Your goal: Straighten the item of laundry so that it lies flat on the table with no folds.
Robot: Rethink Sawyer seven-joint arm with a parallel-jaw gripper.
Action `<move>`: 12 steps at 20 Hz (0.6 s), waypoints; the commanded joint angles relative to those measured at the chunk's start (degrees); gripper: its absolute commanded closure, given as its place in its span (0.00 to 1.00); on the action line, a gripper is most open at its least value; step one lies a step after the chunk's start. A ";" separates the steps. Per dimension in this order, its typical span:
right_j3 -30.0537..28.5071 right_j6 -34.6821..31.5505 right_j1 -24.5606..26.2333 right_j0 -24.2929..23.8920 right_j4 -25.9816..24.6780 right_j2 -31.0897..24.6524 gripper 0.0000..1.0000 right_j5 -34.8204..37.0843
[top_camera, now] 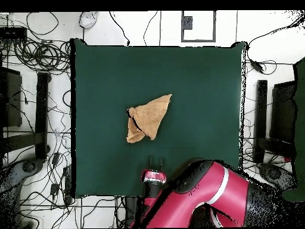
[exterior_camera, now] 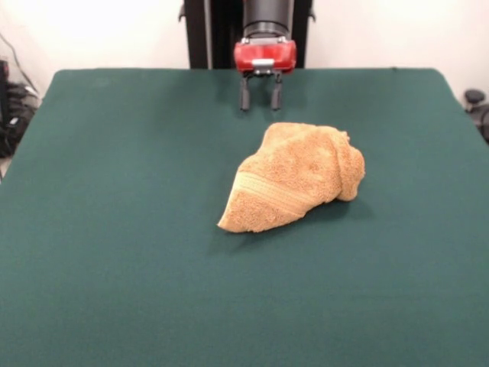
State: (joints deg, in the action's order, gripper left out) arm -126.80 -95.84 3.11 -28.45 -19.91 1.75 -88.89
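Front view: the gripper (exterior_camera: 260, 100) fingers (exterior_camera: 245, 96) stand apart, empty, hanging clear of the bunched towel (exterior_camera: 294, 177).

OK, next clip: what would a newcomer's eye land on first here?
First, the tan-orange towel, bunched into a folded wedge a little off the middle of the green table, a woven stripe band showing across it. Next, the red-bodied pincer, open, hanging clear of the towel on the robot's side of it.
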 commanded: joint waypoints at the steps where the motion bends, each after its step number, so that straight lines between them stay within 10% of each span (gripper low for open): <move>1: 2.31 -14.52 2.19 0.58 3.80 -4.08 0.00 -2.19; 12: 4.15 -12.65 -10.57 -0.31 1.75 -4.65 0.00 16.42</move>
State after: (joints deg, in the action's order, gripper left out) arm -127.15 -95.84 -2.87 -28.81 -19.78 1.74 -83.56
